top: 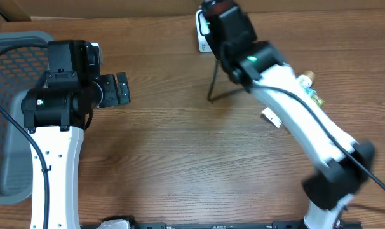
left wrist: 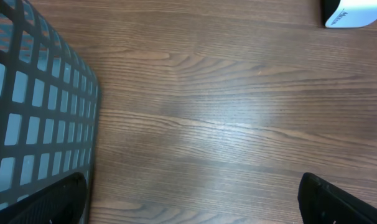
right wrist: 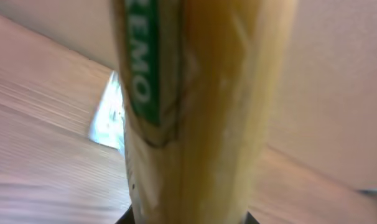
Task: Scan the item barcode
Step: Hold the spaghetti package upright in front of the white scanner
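The item (right wrist: 201, 106) is a yellowish tube-like pack with a green label strip, and it fills the right wrist view, standing upright. My right gripper (right wrist: 188, 216) is shut on its lower end; only dark finger edges show at the bottom. Overhead, the right arm (top: 288, 95) reaches to the table's far middle, where its wrist covers the item and part of a white scanner (top: 201, 37). That scanner appears as a pale patch (right wrist: 107, 115) just behind the item. My left gripper (top: 123, 88) hangs open beside the basket, holding nothing, with its fingertips (left wrist: 55, 202) wide apart over bare wood.
A grey mesh basket (top: 8, 70) stands at the left edge, its wall (left wrist: 33, 106) close to my left fingers. A small bottle-like pack (top: 310, 89) and a white tag (top: 271, 117) lie beside the right arm. A thin black cable on the right arm hangs below the scanner.
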`<state>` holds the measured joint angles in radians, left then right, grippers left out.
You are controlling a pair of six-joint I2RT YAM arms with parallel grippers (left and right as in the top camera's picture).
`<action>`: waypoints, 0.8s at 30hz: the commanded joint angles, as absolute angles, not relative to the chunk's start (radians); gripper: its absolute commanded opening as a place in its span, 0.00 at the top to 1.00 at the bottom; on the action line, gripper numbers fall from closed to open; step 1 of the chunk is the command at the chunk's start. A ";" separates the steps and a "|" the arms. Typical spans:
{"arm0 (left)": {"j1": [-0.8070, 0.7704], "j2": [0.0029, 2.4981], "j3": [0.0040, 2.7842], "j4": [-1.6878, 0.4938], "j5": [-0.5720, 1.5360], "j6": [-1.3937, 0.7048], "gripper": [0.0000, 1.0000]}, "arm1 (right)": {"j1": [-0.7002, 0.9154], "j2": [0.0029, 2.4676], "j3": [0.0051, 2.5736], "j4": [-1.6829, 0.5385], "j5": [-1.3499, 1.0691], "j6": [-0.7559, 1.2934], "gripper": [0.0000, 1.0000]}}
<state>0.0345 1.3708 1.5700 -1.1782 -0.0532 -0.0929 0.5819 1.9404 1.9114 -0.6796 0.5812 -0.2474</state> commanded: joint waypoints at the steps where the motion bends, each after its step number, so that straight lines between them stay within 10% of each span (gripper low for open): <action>1: 0.032 1.372 1.586 -1.174 -0.059 -0.067 0.01 | 0.572 2.024 1.945 -0.567 0.812 -0.516 0.96; 24: 0.032 1.372 1.586 -1.174 -0.059 -0.067 0.00 | 0.473 2.449 1.945 0.195 0.957 -1.097 0.96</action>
<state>0.0345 1.3708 1.5700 -1.1786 -0.0532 -0.0929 0.4675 2.4722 1.9053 0.1509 0.9127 -1.0676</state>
